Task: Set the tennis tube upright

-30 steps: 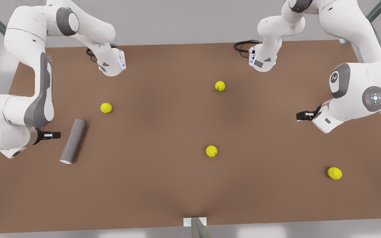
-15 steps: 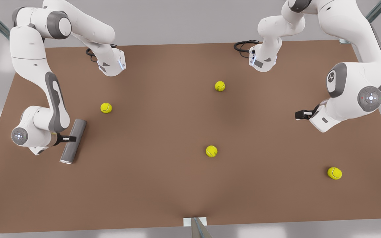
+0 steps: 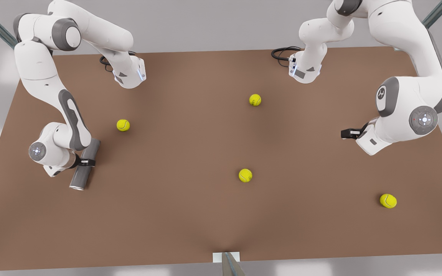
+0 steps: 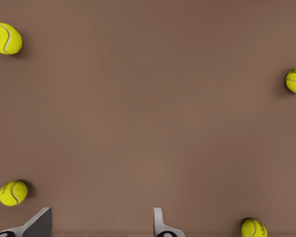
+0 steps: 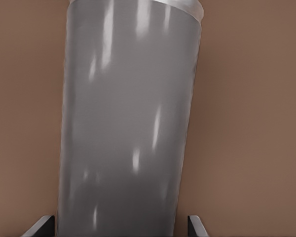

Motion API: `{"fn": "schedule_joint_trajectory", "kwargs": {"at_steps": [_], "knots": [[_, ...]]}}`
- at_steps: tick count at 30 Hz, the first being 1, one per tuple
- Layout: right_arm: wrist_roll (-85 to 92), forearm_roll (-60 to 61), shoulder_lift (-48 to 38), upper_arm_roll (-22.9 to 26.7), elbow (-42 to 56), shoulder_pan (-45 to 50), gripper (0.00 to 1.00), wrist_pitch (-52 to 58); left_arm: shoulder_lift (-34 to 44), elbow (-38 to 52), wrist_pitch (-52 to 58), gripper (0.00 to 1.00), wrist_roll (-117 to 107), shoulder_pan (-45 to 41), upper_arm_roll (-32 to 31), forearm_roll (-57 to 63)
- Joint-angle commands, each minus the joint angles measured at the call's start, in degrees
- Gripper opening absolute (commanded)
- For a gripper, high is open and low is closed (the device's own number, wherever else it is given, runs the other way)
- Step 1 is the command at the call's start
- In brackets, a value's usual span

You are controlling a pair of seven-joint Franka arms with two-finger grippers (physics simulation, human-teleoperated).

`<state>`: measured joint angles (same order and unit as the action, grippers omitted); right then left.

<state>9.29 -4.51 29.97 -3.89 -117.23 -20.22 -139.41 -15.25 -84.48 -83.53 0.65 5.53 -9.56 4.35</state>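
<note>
The tennis tube lies flat on the brown table at the front view's left, its silvery rim toward the near edge. My right gripper is over the tube's middle, open. In the right wrist view the grey tube runs between the two fingertips, which stand apart from its sides. My left gripper waits above the table at the front view's right, open with nothing between its fingers.
Several yellow tennis balls lie about: one just beyond the tube, one at the back middle, one in the centre, one at the front right. Both arm bases stand at the table's far edge.
My right gripper has swung from beside the tube to over its middle, and that arm's elbow has folded in. The left gripper has drifted slightly. The tube and the balls have stayed put.
</note>
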Motion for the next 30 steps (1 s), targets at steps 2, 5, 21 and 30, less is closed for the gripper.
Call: {"fn": "schedule_joint_trajectory", "kwargs": {"at_steps": [2,5,21,30], "knots": [[0.9,0.2,1.1,0.1,0.0,0.0,1.00,-2.2,-0.1,0.0,1.2,1.00,-0.2,0.5,0.1,0.2],[0.9,0.2,1.3,0.1,0.0,0.0,1.00,-2.2,-0.4,0.2,1.2,1.00,-0.3,0.5,0.1,0.1],[17.7,-0.7,-4.8,-2.7,10.3,12.7,0.72,16.4,-2.3,-0.1,0.9,1.00,-0.3,0.4,0.0,0.1],[27.8,-17.7,-4.1,-7.0,14.4,44.4,0.72,12.7,-2.5,-0.2,1.0,1.00,-0.4,0.3,0.0,0.0]]}}
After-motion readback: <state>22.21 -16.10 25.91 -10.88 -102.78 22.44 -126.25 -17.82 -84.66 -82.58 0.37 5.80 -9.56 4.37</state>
